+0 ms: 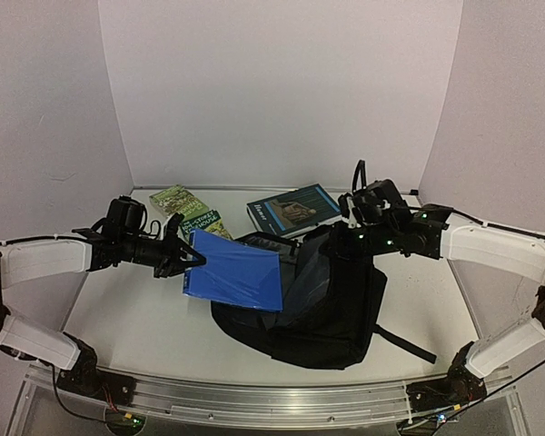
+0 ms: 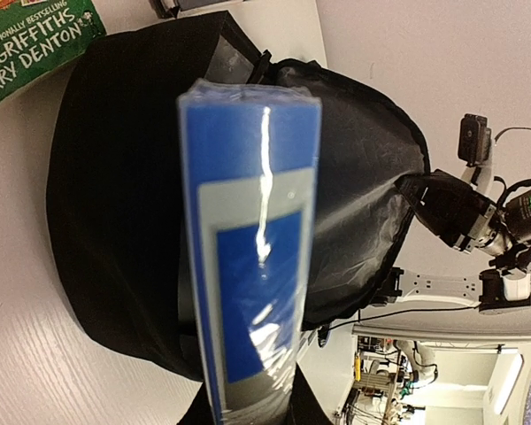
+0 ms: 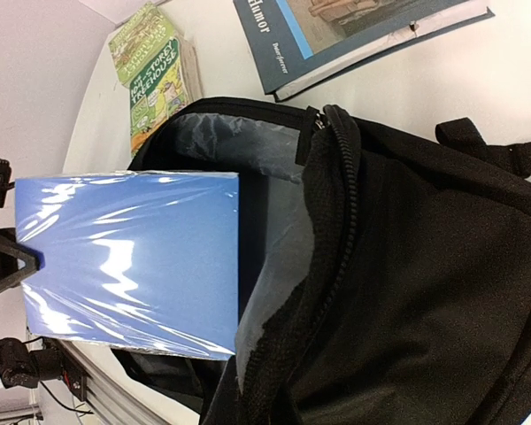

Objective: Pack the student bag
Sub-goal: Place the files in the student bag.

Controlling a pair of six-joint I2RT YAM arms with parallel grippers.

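Two arms reach in over the desk (image 1: 127, 309) in the top view, & we see the student bag (image 1: 336, 300) lying at ctr-right of it, btw the arms, mouth turned toward the left arm. The left fingers (image 1: 191, 262) are clamped on the left edge of a blue book (image 1: 236, 272) in glossy film, holding it off the desk w/ its far edge at the bag's mouth & most of it outside. The right fingers (image 1: 348, 222) look closed on the bag's upper rim, which stands lifted so the mouth gapes. Behind the bag a green paperback (image 1: 186, 211) & a dark-blue hardback (image 1: 295, 209) lie flat on the desk, a little apart.

From the left wrist we look along the blue book (image 2: 248, 248) edge-on, pinched at the bottom of frame btw two dark fingers. The student bag (image 2: 115, 195) fills the bkgd just beyond it, & the green paperback (image 2: 26, 40) sits top left. At right the other arm meets the bag's lifted rim, tho the contact is small here.

From the right wrist we see the zip edge of the student bag (image 3: 425, 292) close up, w/ grey lining inside the open mouth. The blue book (image 3: 133, 257) overlaps that opening w/ one edge. We can't make out this arm's own fingers, so we can't tell their gap from this view. The green paperback (image 3: 155, 75) & dark-blue hardback (image 3: 354, 35) lie beyond the bag
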